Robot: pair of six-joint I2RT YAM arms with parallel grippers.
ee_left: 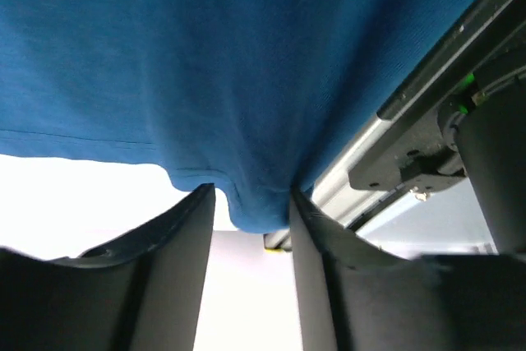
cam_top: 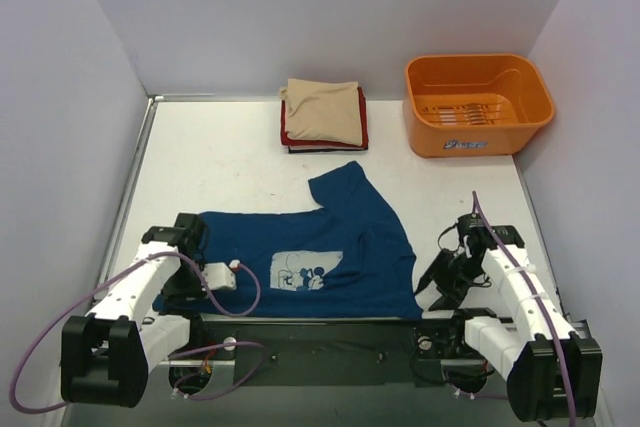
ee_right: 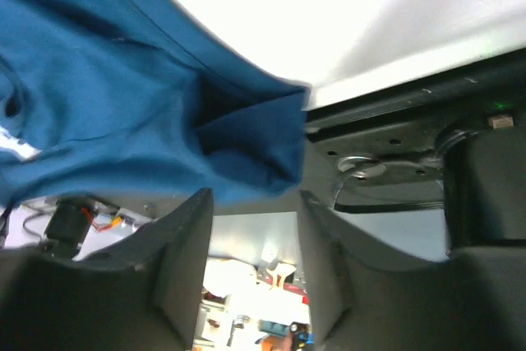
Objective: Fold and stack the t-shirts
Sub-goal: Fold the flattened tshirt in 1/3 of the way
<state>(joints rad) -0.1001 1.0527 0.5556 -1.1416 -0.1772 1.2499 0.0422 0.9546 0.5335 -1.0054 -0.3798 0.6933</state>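
A dark blue t-shirt with a pale mouse print lies spread face up at the table's near edge, one sleeve pointing to the back. My left gripper is at its near left corner. In the left wrist view a lobe of blue cloth sits loose between the open fingertips. My right gripper is at the near right corner. In the right wrist view the folded corner sits at the fingertips. A stack of folded shirts, beige on top of red and dark, lies at the back.
An orange plastic tub stands at the back right. Pale walls close the table on the left, back and right. The dark mounting rail runs along the near edge under the shirt's hem.
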